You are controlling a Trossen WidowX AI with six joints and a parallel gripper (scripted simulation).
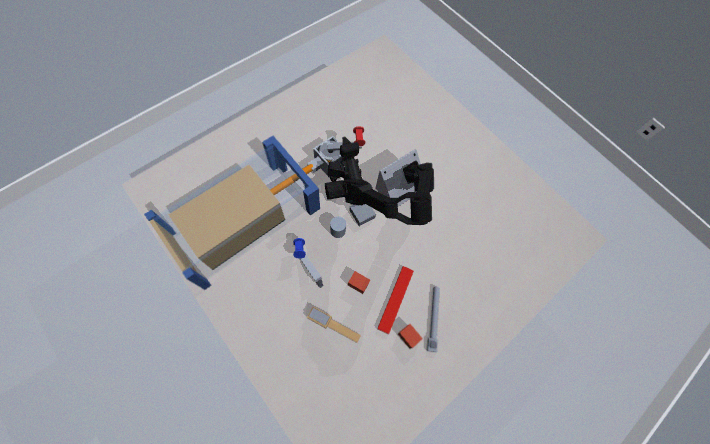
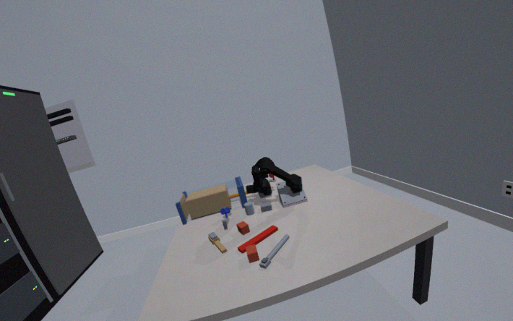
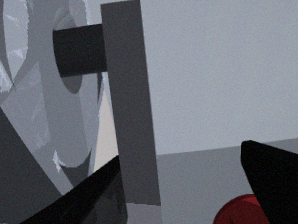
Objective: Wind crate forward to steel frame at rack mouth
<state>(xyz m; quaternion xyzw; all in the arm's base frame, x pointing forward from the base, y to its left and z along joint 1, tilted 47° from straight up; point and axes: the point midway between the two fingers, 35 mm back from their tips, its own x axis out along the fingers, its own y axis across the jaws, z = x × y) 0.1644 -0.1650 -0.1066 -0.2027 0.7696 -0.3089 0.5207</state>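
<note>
The tan crate [image 1: 225, 209] [image 2: 209, 201] sits flat in the clear cubby, its front a gap short of the blue frame [image 1: 315, 197] [image 2: 243, 193]. An orange strap [image 1: 291, 179] [image 2: 238, 195] runs from it to the grey winch [image 1: 324, 150] [image 3: 70, 112]. The handle's grey arm [image 3: 132, 110] stands over the winch, with its dark key [image 3: 80, 50] at the round hole. Its red knob [image 1: 359, 136] [image 2: 272, 176] [image 3: 240, 212] is beyond the right finger. My gripper [image 1: 350, 144] [image 3: 185, 159] is partly open around the handle region; finger contact is unclear.
A grey cylinder [image 1: 338, 226] and grey block [image 1: 362, 214] stand near the arm. A blue-knobbed handle [image 1: 299, 248], wooden brush-like tool [image 1: 344, 329], two red blocks [image 1: 358, 281] [image 1: 410, 335], a red bar [image 1: 395, 300] and a grey wrench [image 1: 433, 317] lie farther off.
</note>
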